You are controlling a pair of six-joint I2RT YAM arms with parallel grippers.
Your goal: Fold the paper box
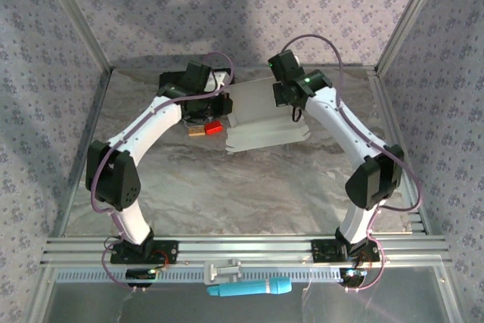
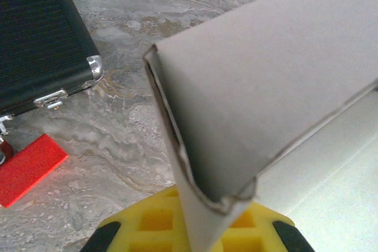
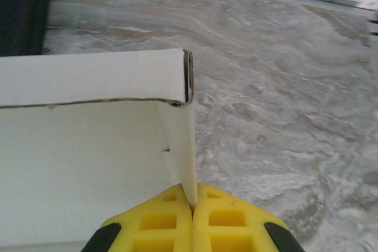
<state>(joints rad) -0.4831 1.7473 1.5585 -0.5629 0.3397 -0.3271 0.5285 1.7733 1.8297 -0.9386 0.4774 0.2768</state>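
Left gripper (image 2: 198, 223) and right gripper (image 3: 192, 206) clamp paper box (image 1: 265, 115) at nine, three o'clock; walls raised, folding seemingly unfinished.

- A black case (image 2: 41, 33) with a ribbed lid, a metal corner cap and a silver latch lies toward the far-left part of the grey marbled tabletop (image 1: 227, 187).
- A flat red block (image 1: 214, 128) lies on the tabletop near the case's latch side.
- A small tan block (image 1: 197, 131) sits just beside the red one, on its left.
- Aluminium rails (image 1: 249, 247) run along the tabletop's near edge.
- A teal cylindrical object (image 1: 249, 288) lies on its side beyond those rails.
- Patterned grey cloth (image 1: 242, 13) hangs behind the far edge.
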